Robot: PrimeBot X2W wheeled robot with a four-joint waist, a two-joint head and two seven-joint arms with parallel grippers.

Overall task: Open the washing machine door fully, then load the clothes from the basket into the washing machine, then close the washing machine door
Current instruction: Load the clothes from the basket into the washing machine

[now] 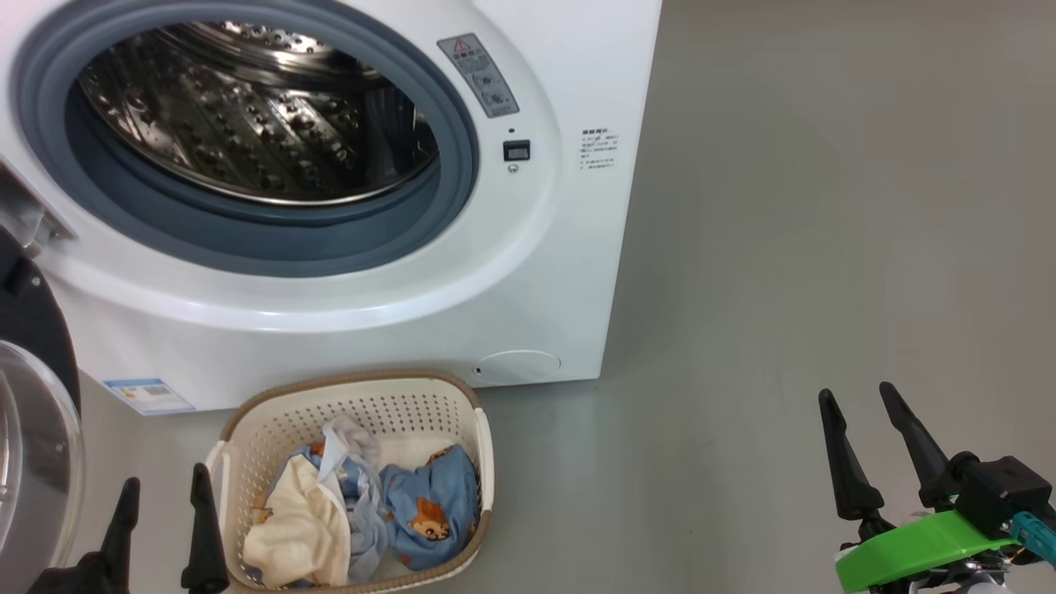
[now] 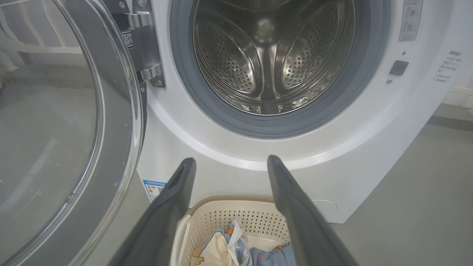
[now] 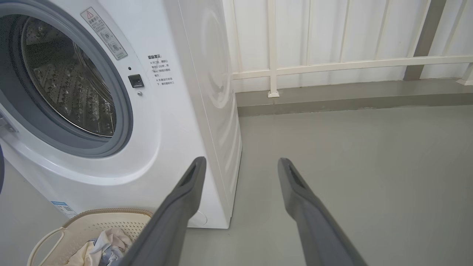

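The white washing machine [image 1: 528, 272] stands with its steel drum [image 1: 247, 107] exposed. Its door [image 1: 33, 412] hangs swung open at the far left, glass bowl facing out, and fills the left side of the left wrist view as the door [image 2: 55, 129]. The cream basket [image 1: 474, 445] sits on the floor just below the opening, holding light blue clothes [image 1: 421, 503] with a cream piece. My left gripper [image 1: 165, 483] is open and empty, just left of the basket [image 2: 221, 218]. Far to the right, my right gripper [image 1: 858, 394] is open over bare floor.
Grey floor [image 1: 784, 247] spreads to the right of the machine. In the right wrist view a white railing [image 3: 332, 64] and wall run behind the machine, with a low step along their base.
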